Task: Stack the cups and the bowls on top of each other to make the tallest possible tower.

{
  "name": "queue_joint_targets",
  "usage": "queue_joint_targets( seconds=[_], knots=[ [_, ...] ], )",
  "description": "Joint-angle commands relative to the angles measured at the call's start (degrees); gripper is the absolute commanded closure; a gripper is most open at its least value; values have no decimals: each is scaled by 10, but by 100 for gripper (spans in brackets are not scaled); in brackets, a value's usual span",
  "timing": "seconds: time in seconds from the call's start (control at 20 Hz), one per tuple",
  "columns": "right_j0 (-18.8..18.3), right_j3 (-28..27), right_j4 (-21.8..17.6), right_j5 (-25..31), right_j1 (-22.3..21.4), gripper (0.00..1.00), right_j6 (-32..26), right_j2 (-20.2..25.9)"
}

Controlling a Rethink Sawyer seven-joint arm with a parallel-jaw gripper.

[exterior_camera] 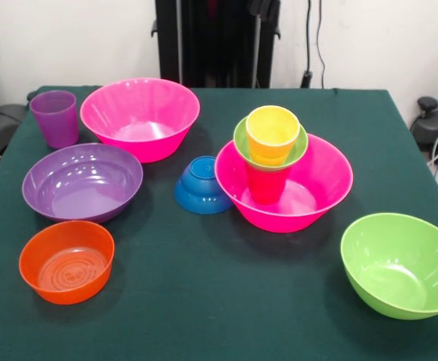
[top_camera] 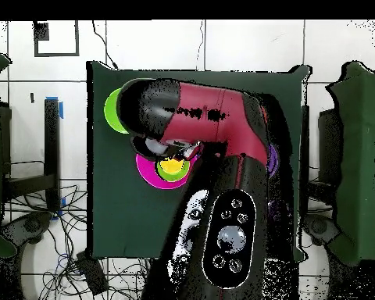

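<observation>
Here, dark green table (exterior_camera: pixel 203 301), white wall (exterior_camera: pixel 369 37) behind, cables (top_camera: pixel 58 234) on tiled floor, claw's state cannot be told.

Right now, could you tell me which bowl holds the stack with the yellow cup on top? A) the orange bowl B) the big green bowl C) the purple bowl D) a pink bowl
D: the yellow cup sits in a small green bowl on a red cup standing inside the pink bowl.
</observation>
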Motion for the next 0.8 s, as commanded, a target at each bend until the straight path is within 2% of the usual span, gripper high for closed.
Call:
queue_joint_targets(
  seconds=[0.05, 0.45, 0.8],
  knots=[
    [-19, 14, -8, -57, 24, 100, -137, 120],
    [-34, -11, -24, -96, 68, 100, -110, 151],
    [-36, -27, -56, -106, 88, 100, -113, 153]
  ],
)
